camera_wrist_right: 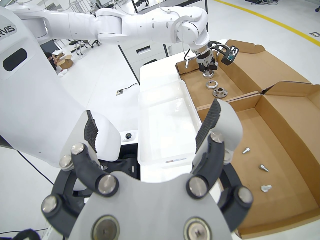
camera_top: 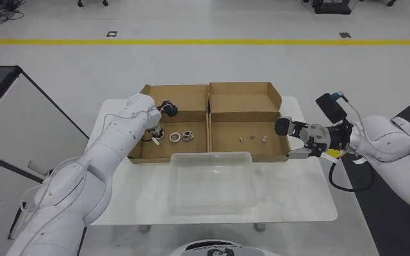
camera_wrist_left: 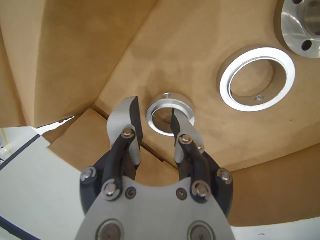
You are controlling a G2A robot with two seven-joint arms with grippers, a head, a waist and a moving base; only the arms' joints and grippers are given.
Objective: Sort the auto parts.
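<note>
White table [camera_top: 307, 198] carries every item under review. Nearest the robot, at 6 o'clock on the table, sits a clear plastic bin [camera_top: 192, 185]. Beyond it two open cardboard boxes stand side by side: the left box [camera_top: 189, 99] toward 11 o'clock, the right box [camera_top: 246, 105] toward 1 o'clock.

On the left box floor three metal parts lie in a row: a small collar ring [camera_wrist_left: 180, 101] at the 9 o'clock end, a larger ring [camera_wrist_left: 226, 83] just beside it at its 3 o'clock, and a flanged hub [camera_wrist_left: 291, 18] next along. On the right box floor lie three small bolts [camera_wrist_right: 263, 168], apart from one another.

Down at the small collar ring, the left gripper [camera_wrist_left: 153, 104] has its fingers spread. One pad is inside the bore; the other is outside the wall with a gap showing. No pinch yet. Off the 3 o'clock edge of the right box, the right gripper [camera_wrist_right: 153, 106] hangs wide apart, holding nothing.

Assessment: the collar ring is machined metal, rigid, probably dense for its bulk, with smooth faces likely to slip. A hold across the wall, bore to outer face, looks sound; keep off the set-screw hole. The bolts look light and apt to roll; grip across the shank
</note>
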